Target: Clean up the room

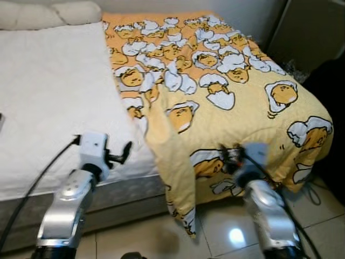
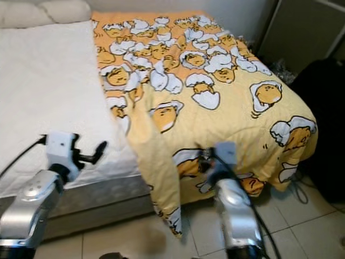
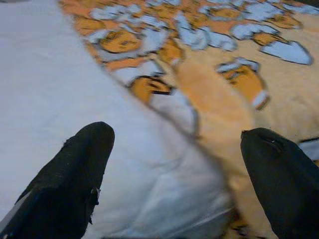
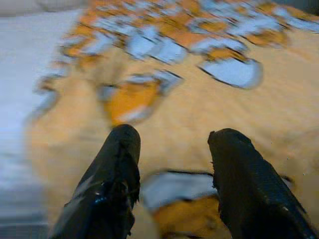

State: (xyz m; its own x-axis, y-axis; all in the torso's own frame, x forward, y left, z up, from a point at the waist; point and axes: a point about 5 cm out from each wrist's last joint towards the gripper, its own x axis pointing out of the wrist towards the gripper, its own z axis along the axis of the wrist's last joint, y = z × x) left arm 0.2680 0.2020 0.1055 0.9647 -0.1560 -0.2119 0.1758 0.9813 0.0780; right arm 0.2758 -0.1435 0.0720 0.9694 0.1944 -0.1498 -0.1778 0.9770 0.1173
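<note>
A yellow blanket printed with cartoon egg figures covers the right half of the bed, its left edge folded back and one corner hanging toward the floor. The white sheet is bare on the left half. My left gripper is open at the bed's front edge, over the sheet just left of the blanket's folded edge; its black fingers stand wide apart. My right gripper is open at the blanket's front edge, fingers spread over the yellow fabric.
A pillow lies at the head of the bed. Tiled floor runs in front of the bed. A dark cabinet and a black object stand at the right side, with cables on the floor there.
</note>
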